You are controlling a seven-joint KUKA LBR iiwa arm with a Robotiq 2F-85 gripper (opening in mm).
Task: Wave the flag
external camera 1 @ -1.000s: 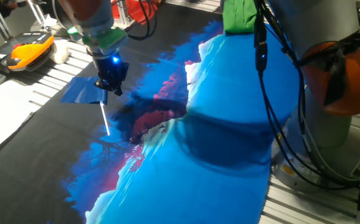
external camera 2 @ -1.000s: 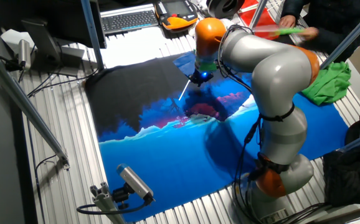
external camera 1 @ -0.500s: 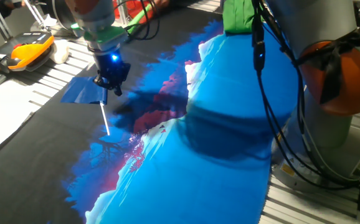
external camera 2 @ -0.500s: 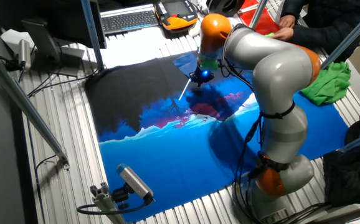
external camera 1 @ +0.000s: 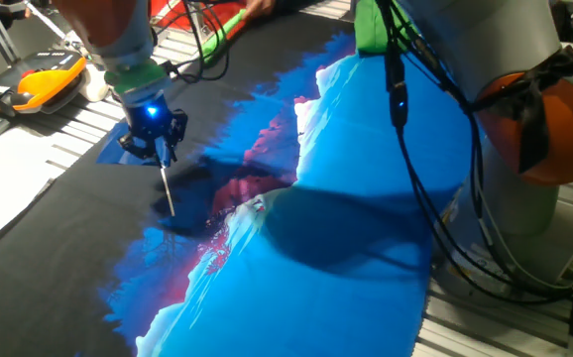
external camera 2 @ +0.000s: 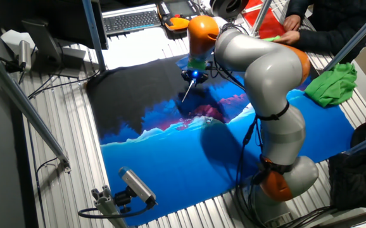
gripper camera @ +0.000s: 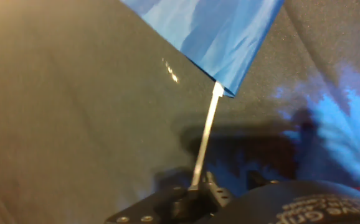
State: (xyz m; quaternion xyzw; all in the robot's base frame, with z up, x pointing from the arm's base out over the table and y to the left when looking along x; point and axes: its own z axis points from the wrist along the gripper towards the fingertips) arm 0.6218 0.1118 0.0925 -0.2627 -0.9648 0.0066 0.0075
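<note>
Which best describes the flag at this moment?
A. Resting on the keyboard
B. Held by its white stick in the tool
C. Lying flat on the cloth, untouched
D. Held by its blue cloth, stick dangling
A: the hand view shows the tool opening over the flag at its white stick.

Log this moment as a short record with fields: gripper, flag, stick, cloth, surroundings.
gripper: opening over the flag's stick, above the tablecloth's dark part
flag: blue, lying on the tablecloth
stick: thin, white, slanting from the flag's blue cloth across the tablecloth in the fixed views
tablecloth: blue-black print, spread over the table
surroundings: green cloth at the tablecloth's edge; keyboard behind; orange pendant beside the tablecloth
</note>
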